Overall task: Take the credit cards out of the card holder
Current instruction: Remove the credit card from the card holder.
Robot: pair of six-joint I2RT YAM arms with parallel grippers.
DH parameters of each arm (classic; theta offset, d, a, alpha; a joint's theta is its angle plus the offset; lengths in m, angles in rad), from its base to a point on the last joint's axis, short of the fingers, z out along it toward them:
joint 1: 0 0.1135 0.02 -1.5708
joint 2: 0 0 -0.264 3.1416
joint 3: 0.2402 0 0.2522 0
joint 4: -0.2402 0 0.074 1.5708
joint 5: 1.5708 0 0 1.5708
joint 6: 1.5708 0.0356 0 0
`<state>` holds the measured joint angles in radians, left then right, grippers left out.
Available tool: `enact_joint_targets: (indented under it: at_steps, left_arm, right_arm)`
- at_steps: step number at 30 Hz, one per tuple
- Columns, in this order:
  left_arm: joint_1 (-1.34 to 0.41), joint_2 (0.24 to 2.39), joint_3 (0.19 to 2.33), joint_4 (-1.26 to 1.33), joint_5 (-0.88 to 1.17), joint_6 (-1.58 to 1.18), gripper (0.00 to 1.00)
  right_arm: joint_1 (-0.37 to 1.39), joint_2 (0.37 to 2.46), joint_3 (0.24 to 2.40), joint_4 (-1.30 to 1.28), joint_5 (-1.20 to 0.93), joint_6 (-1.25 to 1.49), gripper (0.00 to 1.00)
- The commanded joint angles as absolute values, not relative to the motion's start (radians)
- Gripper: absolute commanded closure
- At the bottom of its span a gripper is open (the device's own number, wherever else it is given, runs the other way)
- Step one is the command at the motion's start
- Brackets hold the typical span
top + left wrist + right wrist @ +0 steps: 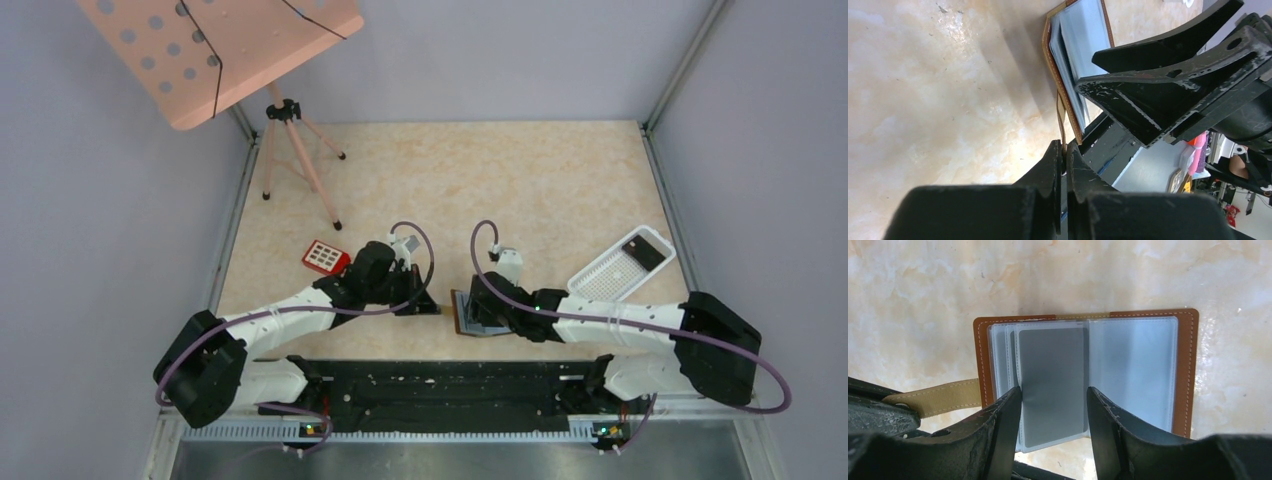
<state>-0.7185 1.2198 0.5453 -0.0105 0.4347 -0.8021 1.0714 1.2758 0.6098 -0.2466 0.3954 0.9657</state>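
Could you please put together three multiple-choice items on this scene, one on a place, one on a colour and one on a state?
1. In the top view, where is the red keypad block relative to the card holder?
A) to its right
B) to its left
C) on top of it

2. What colour is the card between the right claw's fingers?
A) grey
B) green
C) yellow

3. What is the left claw doing?
A) hanging open
B) shut on the holder's tan tab
C) shut on a loose card

Answers:
1 B: the block lies left of the holder in the top view.
2 A: it shows plain grey in the right wrist view.
3 B: its fingers pinch the tab with no gap.
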Motion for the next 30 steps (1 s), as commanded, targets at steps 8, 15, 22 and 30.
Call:
enact_joint_targets:
  at_steps: [8, 15, 22, 30]
  left_arm:
    - [-0.718, 1.195, 0.556, -0.076, 0.381, -0.746, 1.00]
    - [-0.717, 1.191, 0.576, -0.154, 0.317, -0.713, 1.00]
    - [-0.716, 1.175, 0.632, -0.242, 0.263, -0.698, 0.92]
    - [-0.716, 1.134, 0.677, -0.223, 0.284, -0.752, 0.61]
  right_arm:
    - [1.084, 1.172, 0.606, -0.394, 0.498, 0.988, 0.49]
    - [1.083, 1.108, 0.598, -0.480, 0.543, 1.008, 0.49]
    - [1.071, 1.056, 0.615, -0.525, 0.535, 1.005, 0.49]
    - [0.955, 1.000, 0.558, -0.297, 0.291, 0.851, 0.61]
